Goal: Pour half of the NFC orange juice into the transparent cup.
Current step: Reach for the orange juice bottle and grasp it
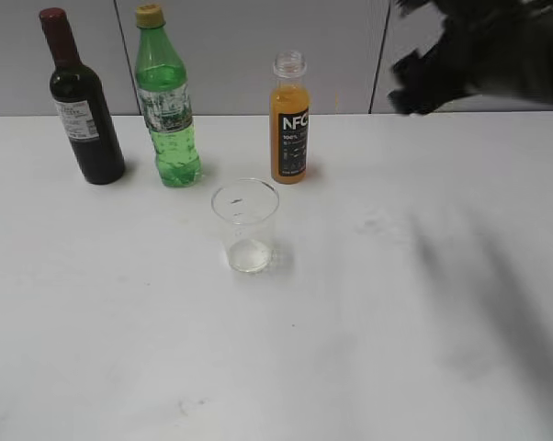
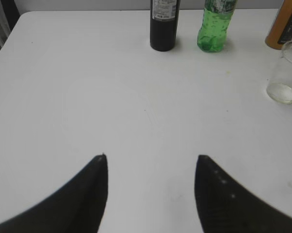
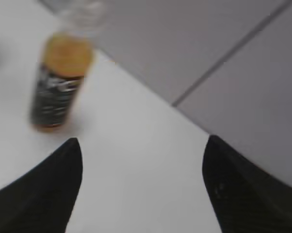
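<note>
The NFC orange juice bottle (image 1: 290, 119) stands upright at the back of the white table, capped, and shows blurred in the right wrist view (image 3: 58, 82). The transparent cup (image 1: 245, 225) stands empty in front of it, and at the right edge of the left wrist view (image 2: 287, 73). My right gripper (image 1: 414, 87) is open and empty, raised at the upper right, well to the right of the juice bottle; its jaws (image 3: 142, 145) frame bare table. My left gripper (image 2: 151, 158) is open and empty over bare table, out of the exterior view.
A dark wine bottle (image 1: 84, 101) and a green bottle with a yellow cap (image 1: 166, 101) stand at the back left, left of the juice. A grey panelled wall (image 1: 221, 46) runs behind the table's back edge.
</note>
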{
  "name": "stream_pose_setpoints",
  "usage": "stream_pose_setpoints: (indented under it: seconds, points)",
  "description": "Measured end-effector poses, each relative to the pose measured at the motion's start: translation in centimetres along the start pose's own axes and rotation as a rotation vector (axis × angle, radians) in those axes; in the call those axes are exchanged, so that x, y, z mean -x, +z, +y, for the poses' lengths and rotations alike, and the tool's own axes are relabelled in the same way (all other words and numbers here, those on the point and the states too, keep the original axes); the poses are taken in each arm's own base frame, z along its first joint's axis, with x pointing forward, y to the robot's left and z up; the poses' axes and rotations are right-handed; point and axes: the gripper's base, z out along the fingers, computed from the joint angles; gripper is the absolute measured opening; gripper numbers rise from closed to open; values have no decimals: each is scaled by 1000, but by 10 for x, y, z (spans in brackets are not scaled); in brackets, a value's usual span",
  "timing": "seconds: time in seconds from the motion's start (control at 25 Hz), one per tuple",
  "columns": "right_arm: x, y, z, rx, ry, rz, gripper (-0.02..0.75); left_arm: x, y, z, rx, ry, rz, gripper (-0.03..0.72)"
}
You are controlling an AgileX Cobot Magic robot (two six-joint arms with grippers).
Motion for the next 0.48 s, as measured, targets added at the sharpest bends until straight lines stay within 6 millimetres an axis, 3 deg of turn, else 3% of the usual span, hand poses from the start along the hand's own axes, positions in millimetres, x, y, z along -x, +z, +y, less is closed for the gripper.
stream_pose_setpoints:
  seconds: [0.2, 0.48]
  points:
    - [9, -38, -53, -394, 164, 73, 592, 0, 0, 0, 0, 0, 0, 440]
    - [8, -70, -117, -363, 468, 334, 592, 0, 0, 0, 0, 0, 0, 440]
